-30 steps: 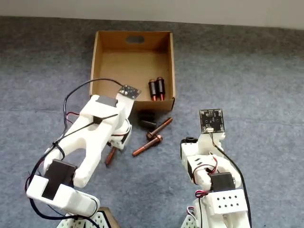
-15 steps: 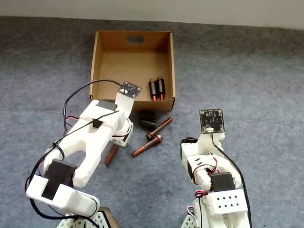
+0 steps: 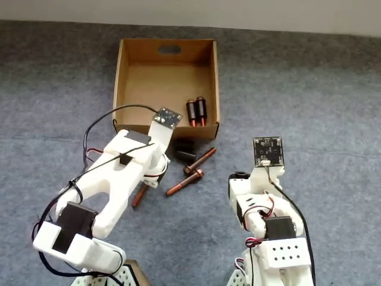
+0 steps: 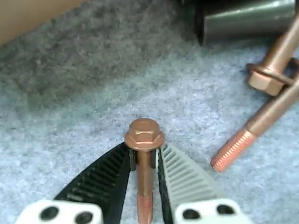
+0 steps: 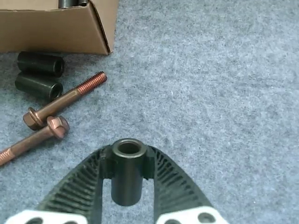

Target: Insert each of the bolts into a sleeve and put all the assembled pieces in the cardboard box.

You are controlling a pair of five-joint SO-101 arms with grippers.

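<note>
My left gripper [image 4: 145,154] is shut on a copper bolt [image 4: 144,136], gripped just below its flanged head, low over the grey carpet. In the high view this bolt [image 3: 139,195] sticks out from under the left arm. My right gripper [image 5: 127,156] is shut on a black sleeve [image 5: 127,172] with its bore facing outward; the sleeve [image 3: 239,177] sits at the right arm's tip. Two loose bolts [image 3: 200,161] [image 3: 184,182] and two black sleeves [image 3: 186,150] lie in front of the cardboard box [image 3: 119,77]. Two assembled pieces [image 3: 197,111] lie in the box's near right corner.
The box's front wall [image 5: 51,25] stands just behind the loose sleeves [image 5: 41,63]. The loose bolts [image 5: 65,100] lie crossed beside them. Open grey carpet [image 3: 321,101] stretches to the right of the box and the arms.
The left arm has shifted slightly to the right, towards the loose bolts, and has just gripped its bolt. The right arm has barely moved.
</note>
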